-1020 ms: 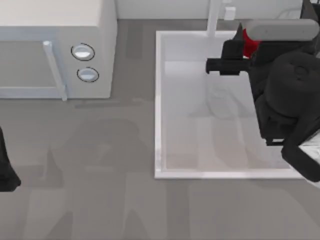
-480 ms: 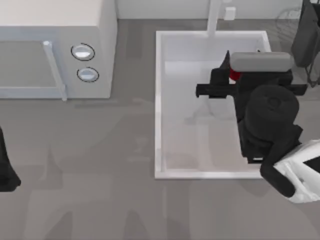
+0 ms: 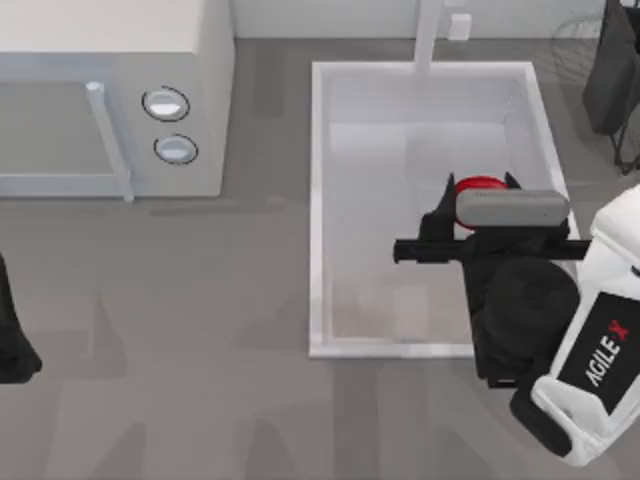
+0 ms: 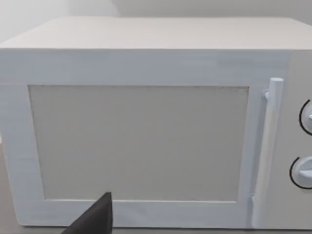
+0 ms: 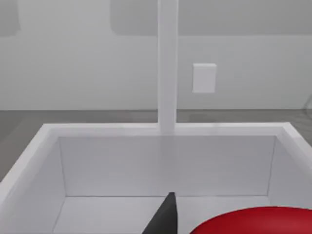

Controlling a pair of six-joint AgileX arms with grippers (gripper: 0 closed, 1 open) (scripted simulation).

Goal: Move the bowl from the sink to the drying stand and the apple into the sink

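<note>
Red and glossy, the apple [image 3: 481,186] sits clamped in my right gripper [image 3: 480,190] above the white sink [image 3: 318,200], toward the basin's right rim, while my left arm [image 3: 12,340] idles at the tabletop's left edge.

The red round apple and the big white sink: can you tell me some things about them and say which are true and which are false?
1. The red round apple is over the white rectangular sink. True.
2. The right gripper is above the sink. True.
3. The apple lies on top of the white microwave. False: it is at the right gripper, over the sink.
4. The left gripper faces the sink. False: it faces the microwave door.
5. A blue bowl sits in the sink. False: no bowl is visible there.
</note>
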